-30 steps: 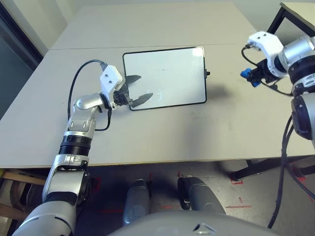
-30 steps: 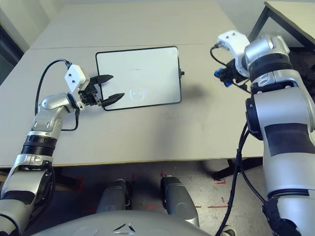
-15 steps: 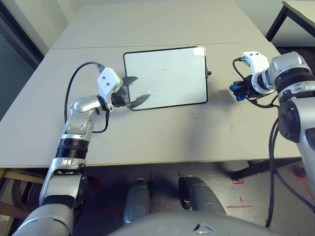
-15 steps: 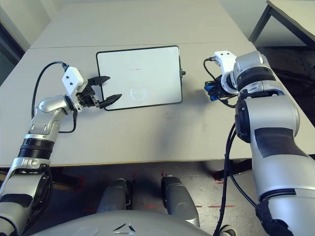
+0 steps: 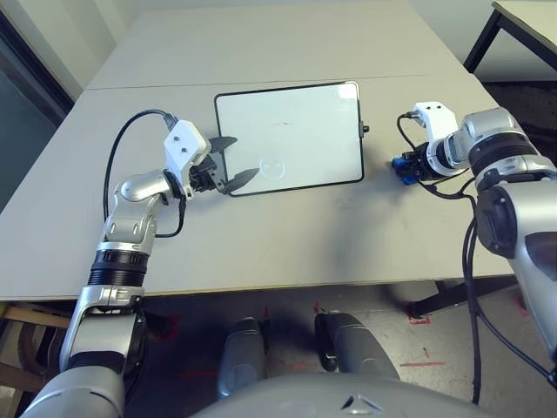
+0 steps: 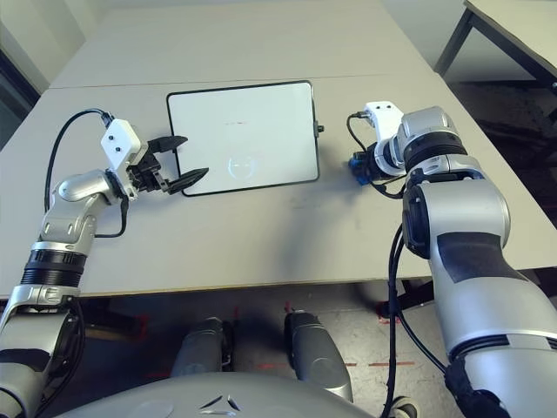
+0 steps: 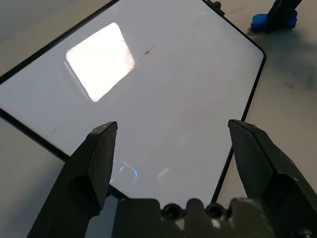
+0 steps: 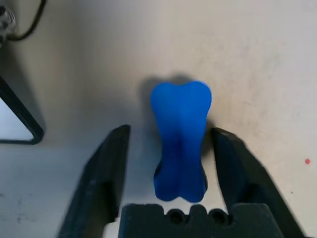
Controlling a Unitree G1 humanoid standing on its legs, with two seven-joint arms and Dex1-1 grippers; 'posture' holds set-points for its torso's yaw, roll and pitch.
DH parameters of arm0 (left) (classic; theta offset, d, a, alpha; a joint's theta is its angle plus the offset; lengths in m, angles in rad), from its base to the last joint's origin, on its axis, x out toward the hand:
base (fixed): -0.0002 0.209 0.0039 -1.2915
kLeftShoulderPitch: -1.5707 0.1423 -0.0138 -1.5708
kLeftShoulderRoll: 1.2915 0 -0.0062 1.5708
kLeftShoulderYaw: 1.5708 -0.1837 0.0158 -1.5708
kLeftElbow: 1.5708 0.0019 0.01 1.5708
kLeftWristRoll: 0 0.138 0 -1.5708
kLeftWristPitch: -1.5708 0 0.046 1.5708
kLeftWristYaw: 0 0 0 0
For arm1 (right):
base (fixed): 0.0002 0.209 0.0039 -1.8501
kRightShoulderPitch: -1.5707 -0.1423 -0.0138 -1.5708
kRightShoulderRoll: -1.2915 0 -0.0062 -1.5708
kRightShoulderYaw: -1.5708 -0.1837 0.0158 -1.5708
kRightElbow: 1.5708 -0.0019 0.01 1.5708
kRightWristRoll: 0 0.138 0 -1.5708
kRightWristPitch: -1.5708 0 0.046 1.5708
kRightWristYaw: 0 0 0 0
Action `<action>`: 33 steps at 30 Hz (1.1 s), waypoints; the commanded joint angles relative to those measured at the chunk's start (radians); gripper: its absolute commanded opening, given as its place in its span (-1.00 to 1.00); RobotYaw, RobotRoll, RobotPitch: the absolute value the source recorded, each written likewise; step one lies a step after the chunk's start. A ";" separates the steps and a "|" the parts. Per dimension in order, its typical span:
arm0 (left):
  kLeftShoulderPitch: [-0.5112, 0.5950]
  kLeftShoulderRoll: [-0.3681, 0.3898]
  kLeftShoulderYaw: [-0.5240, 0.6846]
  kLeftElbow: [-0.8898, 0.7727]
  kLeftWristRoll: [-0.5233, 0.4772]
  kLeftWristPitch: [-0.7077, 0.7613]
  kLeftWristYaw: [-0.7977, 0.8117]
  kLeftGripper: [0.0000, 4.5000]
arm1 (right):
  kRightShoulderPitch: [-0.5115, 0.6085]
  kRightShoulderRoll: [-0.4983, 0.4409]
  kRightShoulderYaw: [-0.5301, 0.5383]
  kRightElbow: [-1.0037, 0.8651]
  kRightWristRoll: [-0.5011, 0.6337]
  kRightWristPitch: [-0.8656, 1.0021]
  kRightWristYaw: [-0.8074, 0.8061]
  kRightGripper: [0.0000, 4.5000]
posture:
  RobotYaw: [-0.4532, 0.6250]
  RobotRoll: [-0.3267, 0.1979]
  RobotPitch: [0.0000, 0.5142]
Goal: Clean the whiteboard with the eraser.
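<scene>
The whiteboard point(image 5: 291, 135) stands tilted at the middle of the table, nearly all white, with one faint red speck point(image 7: 147, 49). My left gripper point(image 5: 244, 157) is open over the board's near left corner, nothing between its fingers. The blue eraser point(image 8: 181, 139) rests on the table just right of the board's knob point(image 5: 365, 129). My right gripper point(image 5: 406, 167) is low at the table and open, one finger on each side of the eraser point(image 5: 402, 165), with a gap showing on both sides.
The grey table point(image 5: 287, 235) has a seam across it behind the board, and its front edge runs close below my arms. A second table with a black leg point(image 5: 480, 42) stands at the far right. A black cable point(image 5: 130, 131) loops off my left wrist.
My right arm has come down and leftward toward the board. The eraser it held now rests on the table and its fingers have opened. The left arm has barely moved.
</scene>
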 commanded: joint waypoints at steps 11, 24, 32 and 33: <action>-0.012 0.059 0.260 -0.054 -0.169 0.150 0.129 1.00 | 0.139 -0.153 -0.160 -0.277 0.163 -0.382 0.078 0.97 | -0.30 0.25 -0.61; -0.051 0.061 0.473 0.206 -0.169 0.113 0.432 1.00 | 0.507 -0.151 -0.402 -0.383 0.341 -0.832 -0.015 0.97 | -0.38 0.25 -0.50; -0.111 0.076 0.491 0.385 -0.160 0.055 0.479 1.00 | 0.568 -0.125 -0.403 -0.378 0.364 -0.961 -0.013 0.97 | -0.40 0.25 -0.48; -0.118 0.077 0.490 0.400 -0.160 0.049 0.482 1.00 | 0.567 -0.124 -0.400 -0.376 0.364 -0.966 -0.013 0.97 | -0.40 0.25 -0.48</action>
